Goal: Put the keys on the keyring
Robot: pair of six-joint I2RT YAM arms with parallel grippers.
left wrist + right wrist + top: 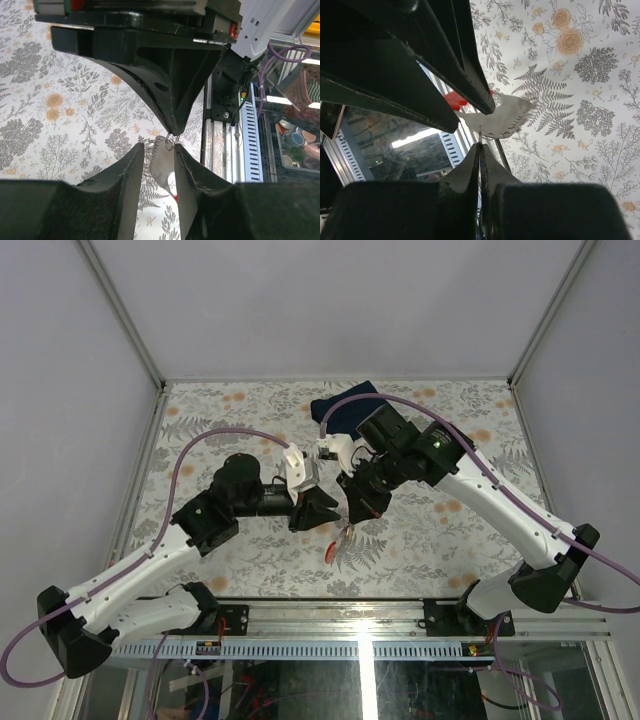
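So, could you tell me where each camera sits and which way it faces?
Top: above and behind the robot, looking down on the table; both arms show.
Left wrist: on the left arm, looking along its own fingers at the right gripper.
Right wrist: on the right arm, looking along its own fingers, closed on the keyring, at the left gripper.
Shared: both wrist views show the key, the red tag and the near rail.

Silver toothed key (507,117) off the table, dangling from thin keyring (480,132) wire; head colour hidden. Red tag (454,99) just beside blade. Wire nipped in right gripper (480,146) tips, blade just beyond parted left gripper (159,150) fingers.
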